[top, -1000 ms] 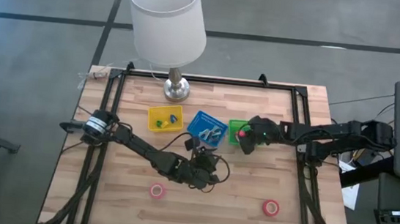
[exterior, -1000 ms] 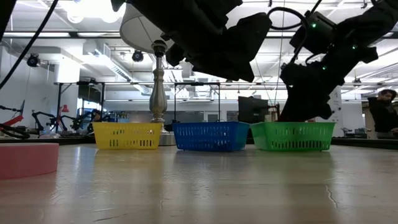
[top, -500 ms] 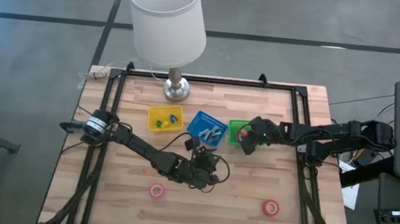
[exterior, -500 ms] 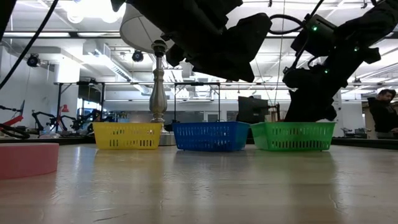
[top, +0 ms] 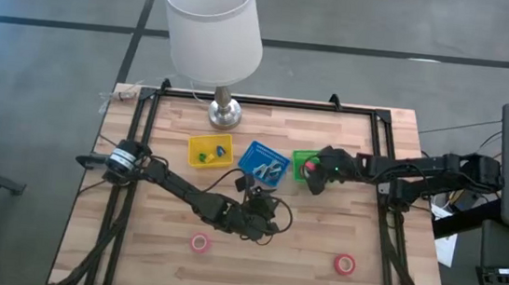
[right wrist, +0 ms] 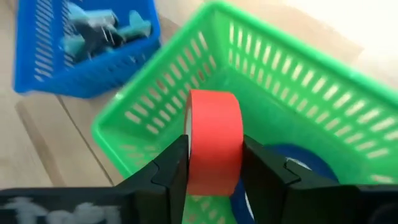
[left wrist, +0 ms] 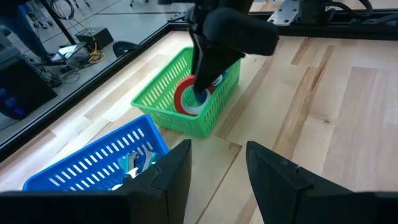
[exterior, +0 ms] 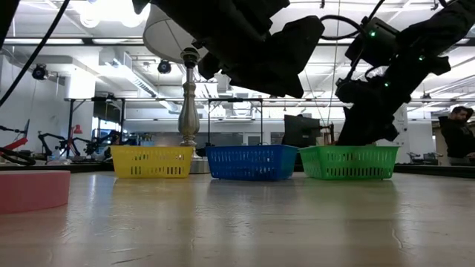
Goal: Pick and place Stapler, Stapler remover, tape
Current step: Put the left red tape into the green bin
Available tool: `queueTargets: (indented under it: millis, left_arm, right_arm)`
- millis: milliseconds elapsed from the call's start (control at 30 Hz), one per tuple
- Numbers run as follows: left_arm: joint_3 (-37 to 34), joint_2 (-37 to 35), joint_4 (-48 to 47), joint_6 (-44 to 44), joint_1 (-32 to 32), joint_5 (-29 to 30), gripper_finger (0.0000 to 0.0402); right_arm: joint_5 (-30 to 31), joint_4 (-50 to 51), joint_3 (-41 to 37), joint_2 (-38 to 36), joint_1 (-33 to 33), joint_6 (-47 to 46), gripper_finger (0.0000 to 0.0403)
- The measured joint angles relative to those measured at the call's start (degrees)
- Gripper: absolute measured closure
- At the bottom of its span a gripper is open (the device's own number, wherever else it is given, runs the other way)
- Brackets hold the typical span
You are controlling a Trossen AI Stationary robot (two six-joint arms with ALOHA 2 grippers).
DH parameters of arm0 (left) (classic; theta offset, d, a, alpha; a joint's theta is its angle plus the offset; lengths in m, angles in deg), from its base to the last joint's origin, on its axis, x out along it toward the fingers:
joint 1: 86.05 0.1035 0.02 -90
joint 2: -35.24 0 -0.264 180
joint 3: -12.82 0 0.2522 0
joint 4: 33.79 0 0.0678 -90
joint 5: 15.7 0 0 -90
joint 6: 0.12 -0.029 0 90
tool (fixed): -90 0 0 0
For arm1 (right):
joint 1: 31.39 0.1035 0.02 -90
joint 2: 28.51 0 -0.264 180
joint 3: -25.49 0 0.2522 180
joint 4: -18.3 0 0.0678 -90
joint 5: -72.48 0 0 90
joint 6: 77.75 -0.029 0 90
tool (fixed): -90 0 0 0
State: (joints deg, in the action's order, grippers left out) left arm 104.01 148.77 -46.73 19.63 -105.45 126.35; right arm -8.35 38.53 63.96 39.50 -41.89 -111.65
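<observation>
My right gripper [right wrist: 214,163] reaches down into the green basket [right wrist: 155,118] and is shut on a red tape roll [right wrist: 214,134]. A blue tape roll [right wrist: 298,171] lies on the basket's floor beside it. Two more red tape rolls [top: 200,243] [top: 345,263] lie flat on the near part of the table. My left gripper [left wrist: 217,177] hovers open over the table's middle [top: 263,201], nothing between its fingers. The blue basket [top: 264,162] holds grey-blue pieces and the yellow basket [top: 210,150] small green and blue ones. Which are staplers or stapler removers, I cannot tell. My right gripper pinches the red roll by its two flat faces [right wrist: 193,146], one finger on each. The fingers slant down from the table's right side. The roll stands on edge, its lower part inside the green basket [left wrist: 186,99]. Whether it rests on the floor is hidden.
A table lamp with a white shade [top: 211,26] stands at the far edge, its base [top: 225,112] behind the yellow basket. The three baskets form a row across the table's middle. Bare wood lies at the near edge between the two loose rolls.
</observation>
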Motion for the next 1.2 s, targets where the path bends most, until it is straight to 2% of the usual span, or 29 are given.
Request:
queueTargets:
  millis: [233, 400, 700, 900, 1200]
  left_arm:
    - [0.0, 0.0, 0.0, 0.0, 0.0, -0.55, 0.0245]
    - [0.0, 0.0, 0.0, 0.0, 0.02, -0.57, 0.0245]
    - [0.0, 0.0, 0.02, 0.02, 0.22, -0.57, 0.0245]
    - [0.0, 0.0, 0.02, 0.02, 0.28, -0.57, 0.0245]
    - [0.0, 0.0, 0.0, 0.0, 0.28, -1.3, 0.0245]
  right_arm:
    - [-1.75, -4.23, 0.24, -0.02, -0.07, 0.6, 0.0296]
    - [-6.35, -4.1, -0.04, 0.32, -0.01, 0.69, 0.0282]
    - [-6.12, -3.86, -0.61, 0.35, -0.03, 2.83, 0.027]
    - [0.32, -3.6, -0.63, 0.35, -0.03, 3.35, 0.0258]
    - [2.65, -3.32, -0.63, 0.35, 0.01, 8.26, 0.0236]
